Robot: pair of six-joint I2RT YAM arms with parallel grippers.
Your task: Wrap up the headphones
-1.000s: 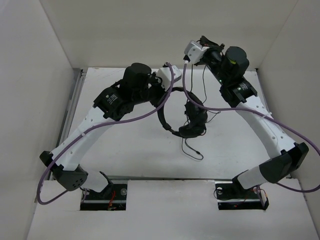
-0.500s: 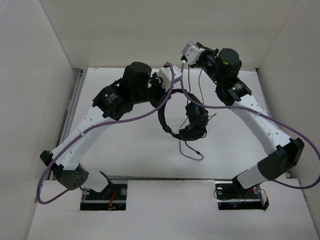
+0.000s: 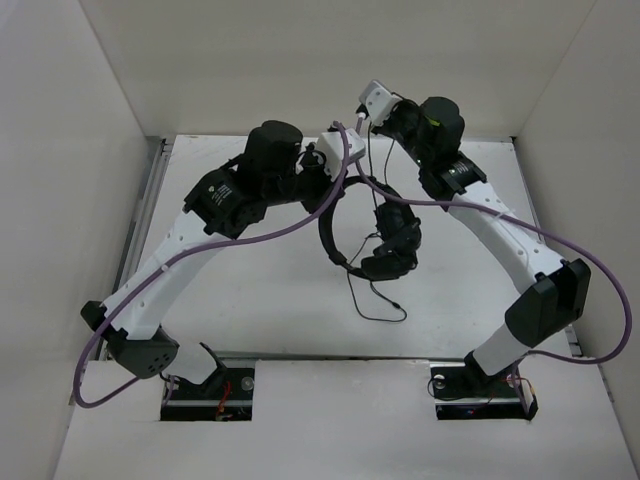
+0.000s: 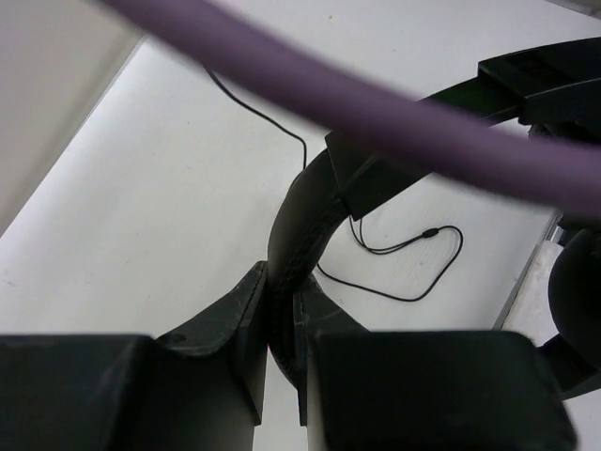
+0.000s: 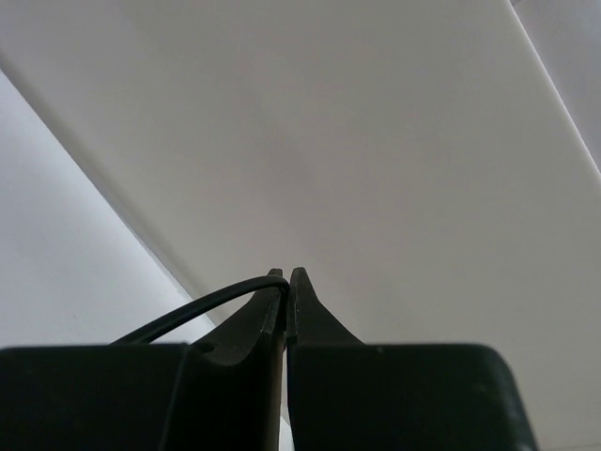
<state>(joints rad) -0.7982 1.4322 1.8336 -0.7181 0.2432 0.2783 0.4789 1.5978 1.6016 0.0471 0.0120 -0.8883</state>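
Headphones: the headphones (image 3: pixel 385 240) hang above the middle of the tabletop (image 3: pixel 250 300), a little closer to its far edge than to its near one. The headband (image 3: pixel 321 235) arcs on the left and the two earcups (image 3: pixel 395 250) bunch together on the right.
Left fingers: the left fingers (image 4: pixel 235 315) are clamped on the headband, one on each side of it, reaching in from the far-left side.
Right fingers: the right fingers (image 5: pixel 310 315) are pressed together on the thin black cable (image 5: pixel 211 299). They are raised above the far edge of the tabletop, close to the back wall (image 3: pixel 300 60).
Cable run: it drops from the right fingers to the earcups. Its slack lies in a loose loop between the earcups and the near edge, well short of that edge.
Contact: the earcups hang well clear of the tabletop.
Purple robot cable: the purple robot cable (image 3: pixel 290 228) sags from the left arm and passes just beside the headband.
Room, left: bare tabletop runs from the headband to the left edge, with the left arm spanning part of it overhead.
Room, near: a bare strip lies between the cable loop and the near edge.
Room, right: bare surface runs from the earcups to the right edge, under the right arm.
Limits: side walls (image 3: pixel 70 150) rise at the left and right edges, and the back wall stands at the far edge.
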